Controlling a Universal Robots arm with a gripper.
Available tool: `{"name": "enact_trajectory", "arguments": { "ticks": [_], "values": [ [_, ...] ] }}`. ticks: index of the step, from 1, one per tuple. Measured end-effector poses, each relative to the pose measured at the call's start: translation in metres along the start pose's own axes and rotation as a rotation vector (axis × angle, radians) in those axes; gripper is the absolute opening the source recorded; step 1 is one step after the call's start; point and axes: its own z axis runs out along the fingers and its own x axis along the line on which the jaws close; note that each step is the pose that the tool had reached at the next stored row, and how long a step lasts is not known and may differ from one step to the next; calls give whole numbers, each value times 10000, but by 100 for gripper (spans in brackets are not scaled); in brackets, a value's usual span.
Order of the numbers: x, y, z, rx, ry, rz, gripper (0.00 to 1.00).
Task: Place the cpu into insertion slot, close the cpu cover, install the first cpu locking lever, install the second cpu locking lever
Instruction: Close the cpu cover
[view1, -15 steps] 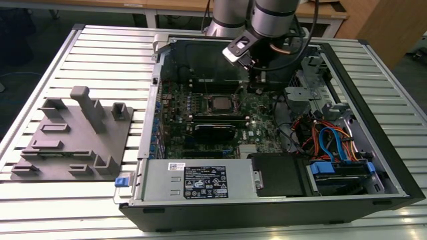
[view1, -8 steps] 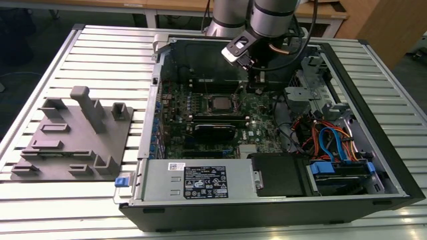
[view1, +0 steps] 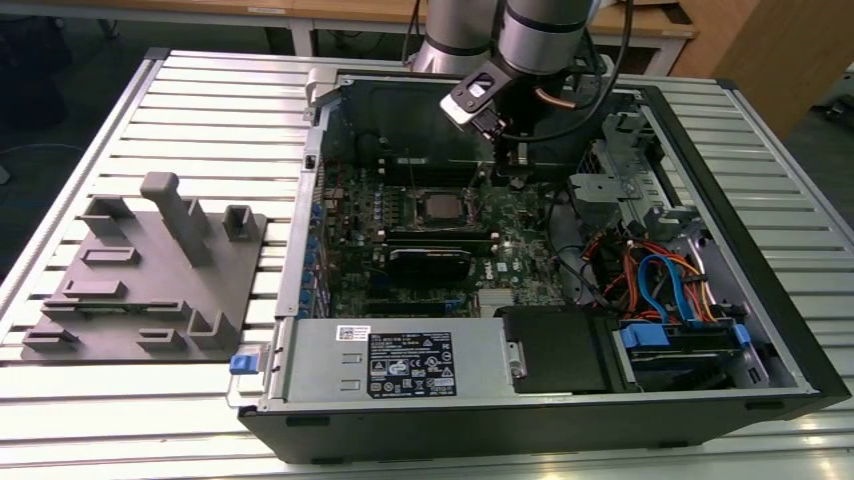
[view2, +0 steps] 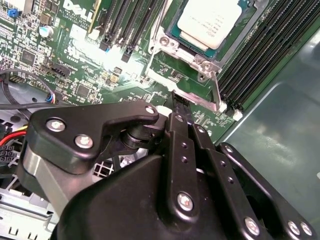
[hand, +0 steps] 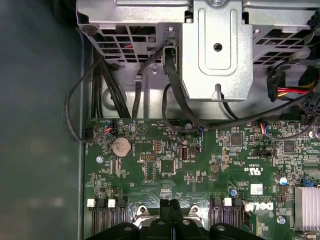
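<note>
The cpu (view2: 207, 22) shows its silver top lying flat in the insertion slot (view2: 163, 50) on the green board; it is also seen in the exterior view (view1: 438, 205). The silver cpu cover (view2: 209, 64) frames the chip and looks lowered over it. A thin metal locking lever (view2: 216, 89) runs along the socket's side closest to my fingertips. My gripper (view2: 178, 100) is shut with nothing seen between the fingers, its tip just off the socket's corner. In the exterior view the gripper (view1: 521, 160) hangs low over the board, beyond the socket toward that view's right. The black fingers (hand: 172, 212) are pressed together.
Black memory slots (view2: 260, 55) flank the socket. A metal bracket (hand: 215, 50) with cables and a coin battery (hand: 121, 146) lie past the fingertips. A power supply (view1: 400, 360), a drive cage with coloured cables (view1: 667, 290) and a grey fixture block (view1: 147, 270) are nearby.
</note>
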Motion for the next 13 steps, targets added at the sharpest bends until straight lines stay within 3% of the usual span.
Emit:
{"name": "enact_trajectory", "arguments": {
  "ticks": [13],
  "values": [
    [-1, -76, 6, 0, -1, 0, 10]
  ]
}}
